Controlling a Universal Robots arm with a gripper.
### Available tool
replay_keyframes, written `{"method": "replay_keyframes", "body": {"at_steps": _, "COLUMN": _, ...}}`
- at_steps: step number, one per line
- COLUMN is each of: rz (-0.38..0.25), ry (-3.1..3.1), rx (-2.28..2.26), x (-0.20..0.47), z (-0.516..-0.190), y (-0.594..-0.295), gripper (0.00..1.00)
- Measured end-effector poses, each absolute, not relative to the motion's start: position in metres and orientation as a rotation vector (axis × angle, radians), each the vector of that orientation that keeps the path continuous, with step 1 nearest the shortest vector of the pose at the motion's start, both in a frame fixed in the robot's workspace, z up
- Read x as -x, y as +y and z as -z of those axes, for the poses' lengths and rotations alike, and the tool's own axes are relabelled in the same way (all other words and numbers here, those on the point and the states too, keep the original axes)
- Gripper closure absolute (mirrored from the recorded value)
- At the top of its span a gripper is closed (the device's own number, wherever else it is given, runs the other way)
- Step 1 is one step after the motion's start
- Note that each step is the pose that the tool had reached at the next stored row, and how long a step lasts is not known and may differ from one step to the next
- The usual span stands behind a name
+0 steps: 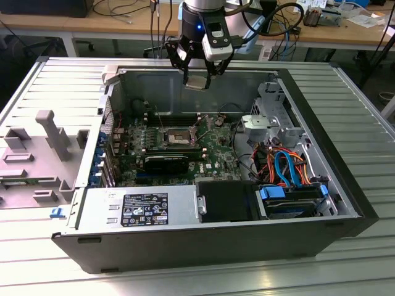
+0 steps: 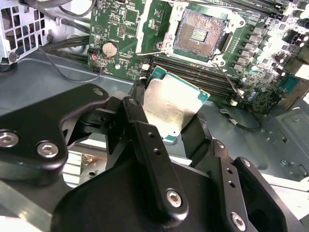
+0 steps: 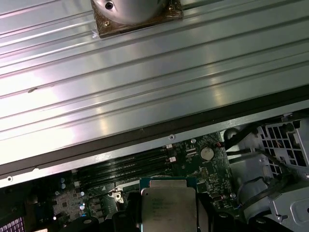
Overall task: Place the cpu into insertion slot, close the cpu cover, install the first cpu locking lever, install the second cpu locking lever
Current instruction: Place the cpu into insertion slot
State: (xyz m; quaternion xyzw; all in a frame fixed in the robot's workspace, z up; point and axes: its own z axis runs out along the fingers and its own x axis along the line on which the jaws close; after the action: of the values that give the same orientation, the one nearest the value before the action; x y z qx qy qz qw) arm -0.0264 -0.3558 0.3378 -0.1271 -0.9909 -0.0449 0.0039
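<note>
High over the open computer case (image 1: 345, 185), near its far wall in the exterior view: the gripper (image 1: 197, 78). Closed on the cpu (image 1: 196, 83), pinching two opposite edges. Silver top left bare, likely to keep the contact side untouched and the chip level for a straight drop. Held clear of the board, well above and apart from the insertion slot (image 1: 178, 135).

Second wrist view: the cpu (image 2: 170, 107) between black fingers (image 2: 142, 135), green rim showing round the metal top. Beyond it the insertion slot (image 2: 199, 35), dark gold-tinted centre exposed, nothing seated. Thin wire locking levers (image 2: 227, 76) swung off the socket, presumably to leave the way in open. The cpu cover: hard to tell whether folded back or lying flat round the socket.

Writing: faint print on the cpu top (image 3: 168, 209) in the first wrist view, too small to make out. Black-and-white label (image 1: 145, 209) on the power supply, not legible.

Computer case laid on its side on the ribbed metal table (image 1: 370, 259), board face-up for reach from above.
</note>
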Motion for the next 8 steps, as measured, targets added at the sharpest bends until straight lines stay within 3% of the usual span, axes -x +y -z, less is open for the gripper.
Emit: {"method": "replay_keyframes", "body": {"at_steps": 8, "rz": 0.141, "ry": -3.104, "rx": 0.413, "x": 0.0264, "z": -0.3376, "y": -0.3558, "gripper": 0.45}}
